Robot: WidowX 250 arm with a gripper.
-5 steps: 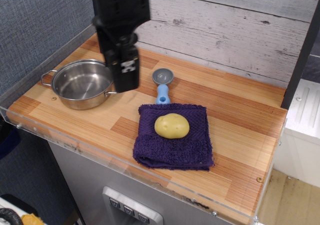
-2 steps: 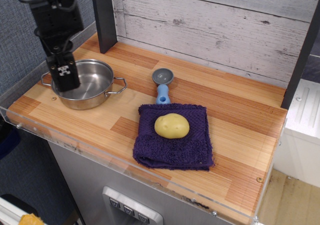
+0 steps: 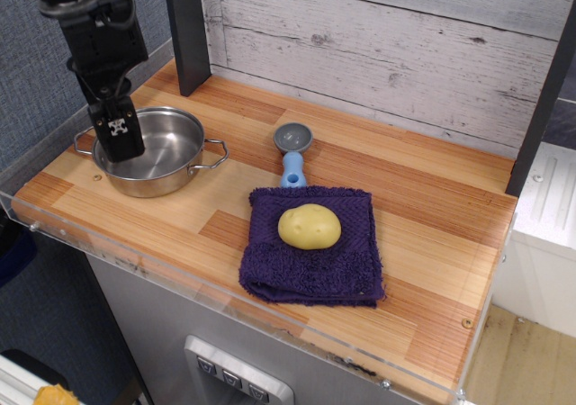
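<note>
Over the left edge of the steel pot (image 3: 157,185), the gripper (image 3: 117,139) hung with its tip low by the rim. Whether its jaws were spread or pressed together I could not tell, and nothing showed between them. The pot held nothing. By my reading little was done: the yellow potato (image 3: 310,226) lay on the purple towel (image 3: 310,274), well apart, the blue scoop (image 3: 292,153) just behind.

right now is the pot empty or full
Empty as far as visible: the pot shows a bare shiny bottom; the claw hides its left part.
</note>
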